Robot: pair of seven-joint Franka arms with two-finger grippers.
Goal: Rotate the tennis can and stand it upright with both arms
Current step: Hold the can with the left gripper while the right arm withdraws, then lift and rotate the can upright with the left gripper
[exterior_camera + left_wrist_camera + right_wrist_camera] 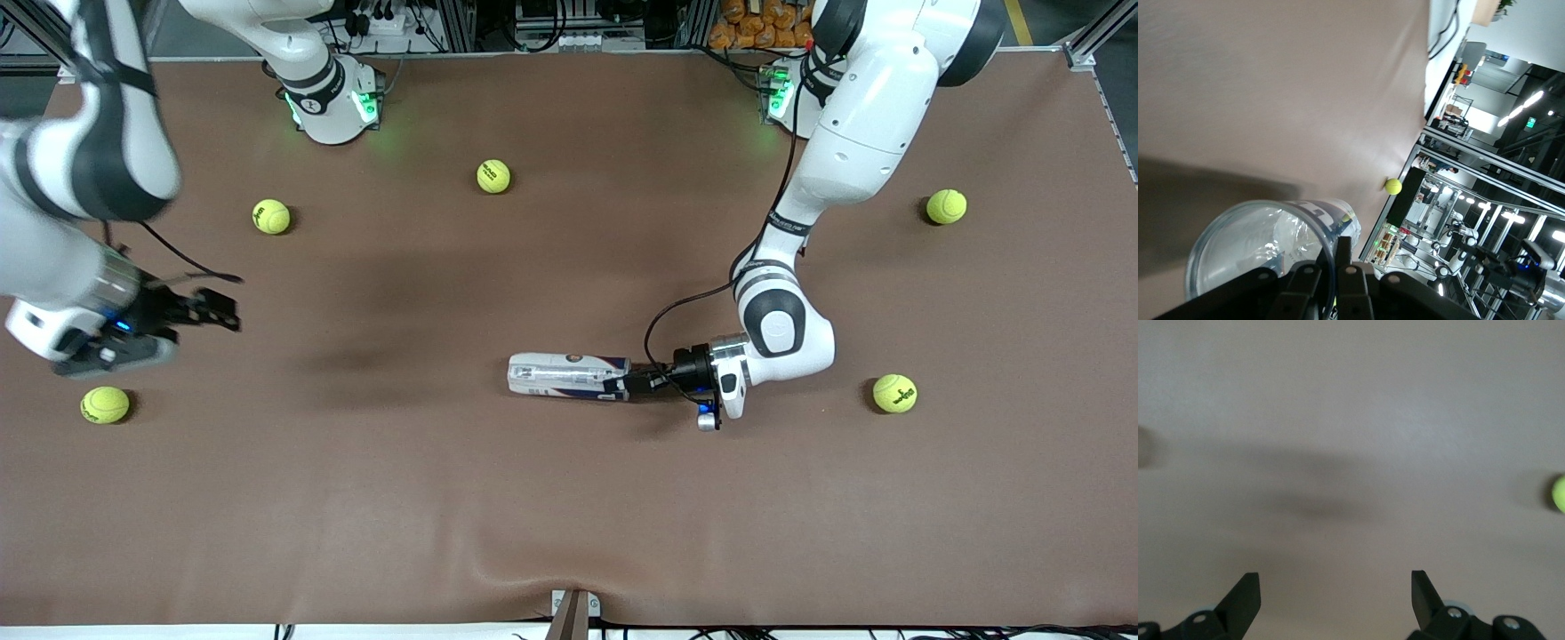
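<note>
1. We find the tennis can (pixel 569 376) lying on its side on the brown table (pixel 569 516), about midway between the two arms' bases and nearer the front camera than either base.
2. Our left gripper (pixel 622 384) is at the can's open end, the end toward the left arm. The left wrist view shows one finger inside the mouth and one outside, pinched together on the clear wall at the rim (pixel 1331 267).
3. Our right gripper (pixel 213 309) hangs over bare table toward the right arm's end, well apart from the can, its fingers (pixel 1241 600) spread wide. A tennis ball (pixel 105 404) lies near it, nearer the front camera.
4. We judge the step in hand to be the swing and tip-up led by the left arm. A grip on thin plastic at the rim is weak, so we should turn slowly and keep the closed end on the table as a pivot.
5. We should bring the right gripper in to steady the body before the can goes steep, and clear of the other tennis balls (pixel 894 393).
6. We should let go only once the base sits flat.
</note>
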